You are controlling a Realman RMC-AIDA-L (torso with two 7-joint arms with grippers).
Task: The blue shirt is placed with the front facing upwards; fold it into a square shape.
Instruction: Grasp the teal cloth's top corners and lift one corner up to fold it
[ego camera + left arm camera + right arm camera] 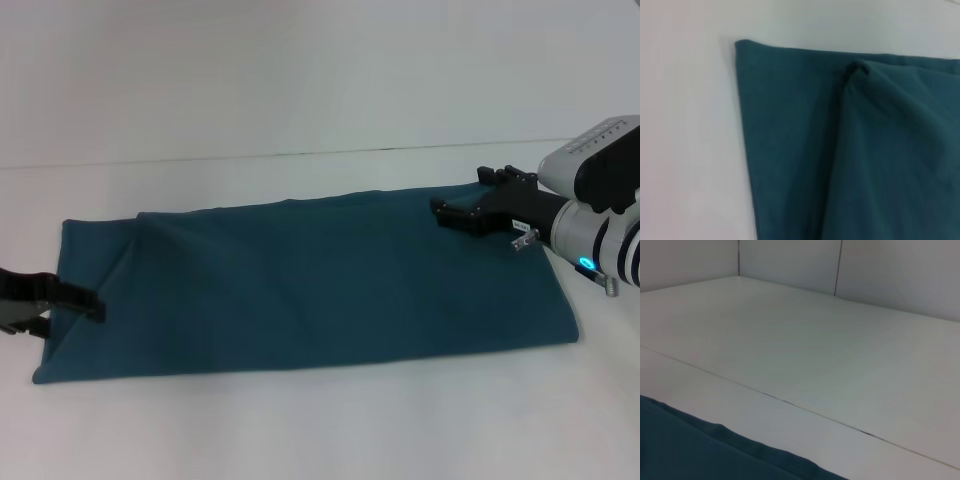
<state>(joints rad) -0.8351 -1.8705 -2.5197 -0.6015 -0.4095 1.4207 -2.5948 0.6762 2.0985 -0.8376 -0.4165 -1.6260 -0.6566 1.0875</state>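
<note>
Two tools flank the shirt (300,285), which lies as a long folded band on the tabletop (300,420). Left tool (70,300) is over its left end, right tool (465,215) over the far right corner; both are open. I'd guess end-to-end fold comes next.

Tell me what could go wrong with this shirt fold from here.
The blue shirt lies as a long strip with a bunched ridge near its left end; folding over it may trap wrinkles. The left gripper and right gripper sit at opposite ends, so uneven lifting could skew the square.
</note>
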